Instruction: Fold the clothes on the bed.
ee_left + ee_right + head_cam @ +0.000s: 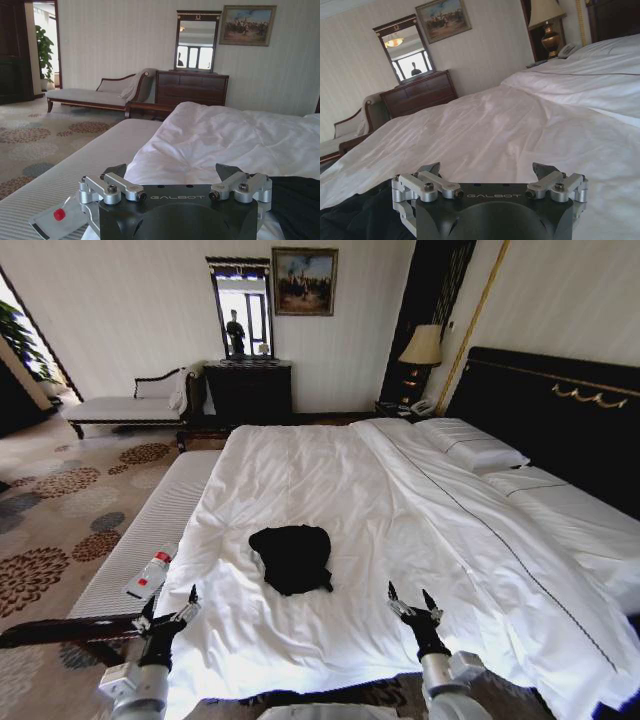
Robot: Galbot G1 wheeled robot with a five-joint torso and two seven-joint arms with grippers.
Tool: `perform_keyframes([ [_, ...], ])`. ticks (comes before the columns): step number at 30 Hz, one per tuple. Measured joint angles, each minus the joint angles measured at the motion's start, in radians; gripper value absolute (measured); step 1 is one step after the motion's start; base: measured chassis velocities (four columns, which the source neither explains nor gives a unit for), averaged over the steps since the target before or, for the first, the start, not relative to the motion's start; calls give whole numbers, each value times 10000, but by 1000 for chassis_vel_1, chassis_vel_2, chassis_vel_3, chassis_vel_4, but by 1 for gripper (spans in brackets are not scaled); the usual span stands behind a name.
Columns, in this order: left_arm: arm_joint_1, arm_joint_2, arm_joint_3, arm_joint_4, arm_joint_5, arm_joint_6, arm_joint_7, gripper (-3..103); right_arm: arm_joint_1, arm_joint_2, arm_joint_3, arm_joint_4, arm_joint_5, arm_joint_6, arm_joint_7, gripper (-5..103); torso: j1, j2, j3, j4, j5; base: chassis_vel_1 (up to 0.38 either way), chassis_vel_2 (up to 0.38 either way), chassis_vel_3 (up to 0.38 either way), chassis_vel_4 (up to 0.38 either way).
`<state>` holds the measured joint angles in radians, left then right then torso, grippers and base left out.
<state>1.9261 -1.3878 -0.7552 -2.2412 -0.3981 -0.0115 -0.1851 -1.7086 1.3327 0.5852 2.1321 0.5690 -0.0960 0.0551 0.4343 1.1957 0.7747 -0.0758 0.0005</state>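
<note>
1. Left gripper (168, 613): poised low over the near left edge of the bed (330, 480), jaws spread wide and empty. In its wrist view (175, 176) both fingertips stand well apart above the white duvet.
2. Right gripper (413, 604): level with the left one, at the near edge right of centre, jaws likewise wide and holding nothing; the wrist view (487, 171) confirms the gap.
3. The clothes (292, 557): one black T-shirt, lying bunched in a rumpled heap on the duvet between the two grippers and a little beyond them, touched by neither. Its lettering is hidden in the folds.
4. Handling, as judged: the fabric looks light, limp and thin. It should drape and collapse when lifted, and it holds no shape of its own.
5. Hold points, as judged: pinch at hem or shoulder seams. These cannot be told apart in the heap, so an outer edge on each side is the likeliest first grip, taken shallowly so the duvet beneath is not caught.
6. A small bottle with a red cap (151, 575) lies on the bench (140, 540) beside the left gripper.
</note>
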Motion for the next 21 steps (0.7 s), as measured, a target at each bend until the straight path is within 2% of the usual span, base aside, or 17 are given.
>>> perform_keyframes([
  [1,-36,-26,-5,76,12,12,-3,100,520,-449,-122,-192,528,-309,25,100,0,0,0,-3,1,0,0,0,0],
  [2,-58,-99,-8,150,49,14,-12,100,1272,-1207,-382,-529,1373,-663,57,100,1,-1,0,1,-2,0,0,0,0],
  [3,-57,-124,-6,161,65,15,-11,100,1542,-1502,-512,-672,1687,-773,70,100,1,-1,1,4,-6,0,0,0,0],
  [4,-57,-124,-6,161,65,15,-11,100,1542,-1502,-512,-672,1687,-773,70,100,1,-1,1,4,-6,0,0,0,0],
  [6,-7,-201,1,183,140,16,-23,100,2636,-2693,-1125,-1373,2733,-1044,106,100,3,-1,1,11,-5,0,0,0,0],
  [7,16,-214,2,209,181,15,-25,100,2930,-2945,-1357,-1655,2952,-1091,90,100,3,0,1,-7,-9,0,0,0,0],
  [8,52,-247,-17,281,292,1,-30,100,4013,-3440,-2297,-2662,3519,-1227,19,100,2,-1,2,-9,-3,0,0,0,0],
  [9,52,-247,-17,281,292,1,-30,100,4013,-3440,-2297,-2662,3519,-1227,19,100,2,-1,2,-9,-3,0,0,0,0],
  [10,54,-270,-39,297,316,-26,-44,100,4608,-3530,-2732,-3138,3747,-1277,-32,100,2,-1,2,-10,2,0,0,0,0],
  [11,32,-360,-77,304,287,-32,-90,100,5723,-3528,-3421,-4044,4097,-1347,-141,100,1,-1,1,3,0,0,0,0,0],
  [13,1,-511,-91,295,223,-1,-174,100,7037,-3252,-4351,-5355,4509,-1433,-310,100,2,-2,2,7,-6,0,0,0,0],
  [14,1,-511,-91,295,223,-1,-174,100,7037,-3252,-4351,-5355,4509,-1433,-310,100,2,-2,2,7,-6,0,0,0,0],
  [15,0,-547,-89,276,231,5,-200,100,7377,-3120,-4599,-5739,4586,-1436,-371,100,3,-2,2,8,-2,0,0,0,0],
  [16,21,-653,-46,207,322,16,-239,100,8274,-2700,-5179,-6698,4668,-1407,-593,100,4,-3,3,1,-3,0,0,0,0],
  [17,21,-653,-46,207,322,16,-239,100,8274,-2700,-5179,-6698,4668,-1407,-593,100,4,-3,3,1,-3,0,0,0,0],
  [20,155,-795,-3,92,539,-37,-249,100,9751,-1764,-6030,-8149,4643,-1183,-1076,100,4,-2,2,4,-4,0,0,0,0],
  [21,155,-795,-3,92,539,-37,-249,100,9751,-1764,-6030,-8149,4643,-1183,-1076,100,4,-2,2,4,-4,0,0,0,0],
])
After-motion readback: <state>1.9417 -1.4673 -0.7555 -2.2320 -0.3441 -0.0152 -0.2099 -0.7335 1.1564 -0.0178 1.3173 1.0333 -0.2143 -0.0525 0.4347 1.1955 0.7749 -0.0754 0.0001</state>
